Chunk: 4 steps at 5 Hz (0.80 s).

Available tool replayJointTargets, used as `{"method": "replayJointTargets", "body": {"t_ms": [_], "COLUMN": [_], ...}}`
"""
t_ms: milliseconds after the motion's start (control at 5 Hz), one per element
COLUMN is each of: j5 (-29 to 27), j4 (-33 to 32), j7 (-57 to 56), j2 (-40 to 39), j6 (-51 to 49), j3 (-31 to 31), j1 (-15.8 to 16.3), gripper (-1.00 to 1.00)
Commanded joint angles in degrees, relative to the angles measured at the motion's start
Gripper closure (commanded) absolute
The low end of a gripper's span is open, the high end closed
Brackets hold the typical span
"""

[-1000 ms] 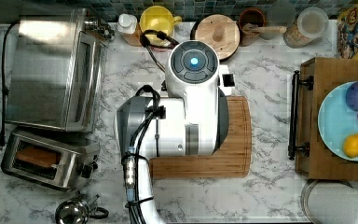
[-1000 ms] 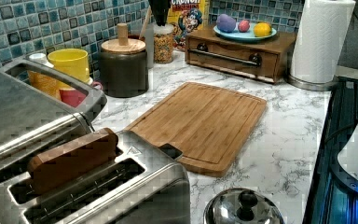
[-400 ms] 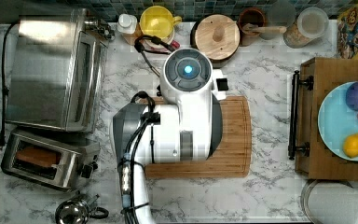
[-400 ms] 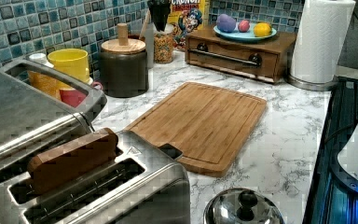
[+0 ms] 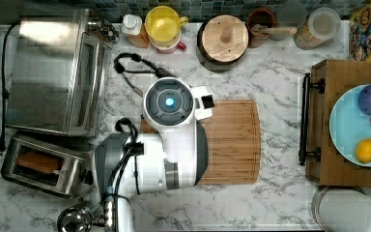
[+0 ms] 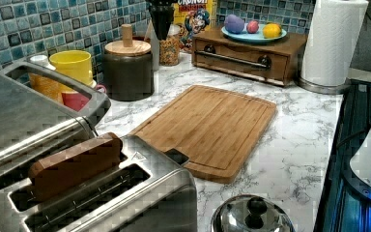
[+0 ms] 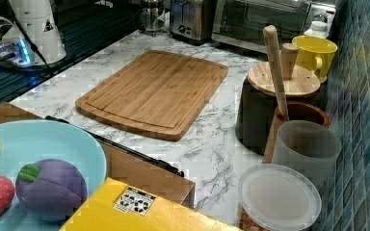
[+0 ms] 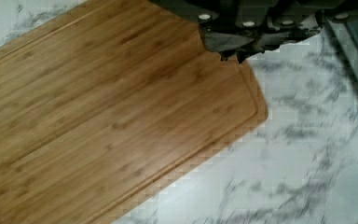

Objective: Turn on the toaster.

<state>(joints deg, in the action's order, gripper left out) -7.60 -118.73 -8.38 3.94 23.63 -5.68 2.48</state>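
Here, at the top view's left, the small brushed-steel pop-up toaster [image 5: 42, 164] sits just below the larger boxy steel toaster oven [image 5: 53, 70], with a brown slice of bread [image 5: 37, 161] standing in one of its long slots. In the left view the bread rises well above the slot. Just beside the toaster, toward the top view's middle, the white robot arm [image 5: 166, 145] hangs over the left end of the rectangular bamboo cutting board [image 5: 232, 142] on the grey-veined marble counter [image 5: 270, 82]. In the wrist view the dark gripper [image 8: 244, 35] hovers above a rounded corner of that board; its fingers seem drawn close together with nothing between them, though I cannot tell for certain. At the top view's right, a pale blue plate [image 5: 350, 130] of toy fruit rests on a wooden drawer box [image 5: 340, 72].
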Motion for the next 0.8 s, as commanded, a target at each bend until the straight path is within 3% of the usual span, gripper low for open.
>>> {"method": "replayJointTargets", "body": {"t_ms": [200,800], "j5": [-3.7,-8.4], "j4": [-7.4,-11.6], "j7": [-5.4,-7.3], "j2": [6.3,12.5], "j6": [2.2,0.4], "j3": [-6.9,-11.6], "j1": [6.5,10.8], "gripper": [1.00,1.00]}}
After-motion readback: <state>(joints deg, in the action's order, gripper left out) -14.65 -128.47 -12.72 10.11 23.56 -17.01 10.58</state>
